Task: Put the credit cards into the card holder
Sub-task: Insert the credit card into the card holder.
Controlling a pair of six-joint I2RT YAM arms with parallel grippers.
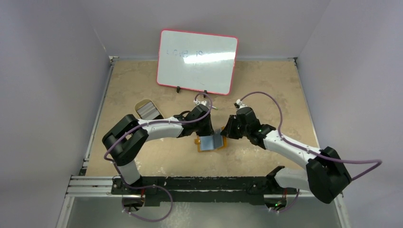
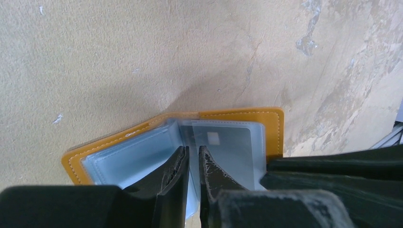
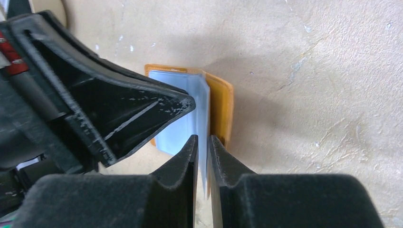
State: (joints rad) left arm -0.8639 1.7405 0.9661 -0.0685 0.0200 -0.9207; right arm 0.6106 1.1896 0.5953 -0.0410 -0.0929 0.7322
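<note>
I see the orange-tan card holder lying open on the tan table, near the middle, between my two arms. Its clear bluish plastic sleeves fan up from the spine.

My left gripper reaches in from the left. Its jaws are almost together, pinching a thin sleeve page between them. My right gripper reaches in from the right and is likewise clamped on the edge of an upright sleeve page. I cannot tell whether both hold the same page. The two grippers sit just beside each other over the holder.

In the left wrist view, a greyish credit card with a small pale square sits inside a sleeve on the right-hand half of the holder.

A red-rimmed whiteboard stands at the far side of the table. An oval tin dish lies to the left, beside the left arm.
</note>
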